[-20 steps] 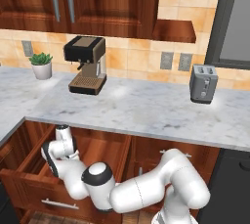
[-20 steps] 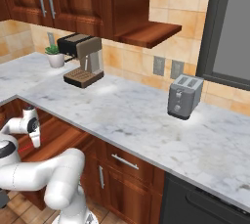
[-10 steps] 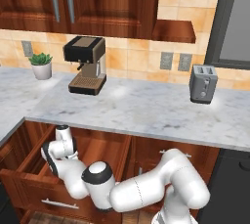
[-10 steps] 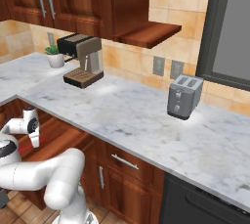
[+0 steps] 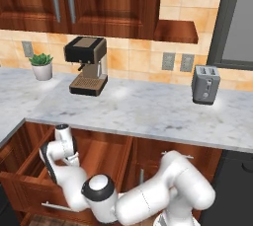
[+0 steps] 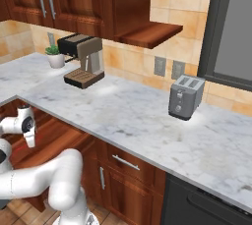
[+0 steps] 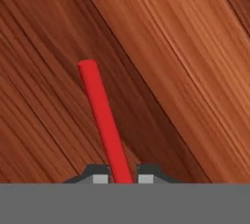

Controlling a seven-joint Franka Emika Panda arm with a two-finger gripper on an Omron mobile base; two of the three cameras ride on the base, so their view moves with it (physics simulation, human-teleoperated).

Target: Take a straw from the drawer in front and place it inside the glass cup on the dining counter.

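Observation:
In the hand view the straw [image 7: 102, 115], a thin red stick, lies on the reddish-brown wood floor of the drawer [image 7: 185, 71]. My gripper [image 7: 119, 179] is shut on the straw, one dark fingertip pressed against each side of its near end. The base views show the drawer [image 5: 101, 153] pulled open under the marble worktop, with my hand [image 5: 65, 143] reaching down into its left part. From the right base view the hand [image 6: 25, 123] hangs over the drawer [image 6: 51, 138]. The glass cup and the dining counter are out of view.
On the marble worktop [image 5: 148, 109] stand a coffee machine [image 5: 88, 66], a small potted plant [image 5: 42, 65] and a toaster [image 5: 206, 84]. Wood cabinets hang above. The drawer's front panel with its silver bar handle [image 5: 59, 205] juts toward me.
The jaws have closed from wide open onto the straw. The arm and the hand have shifted a little over the drawer.

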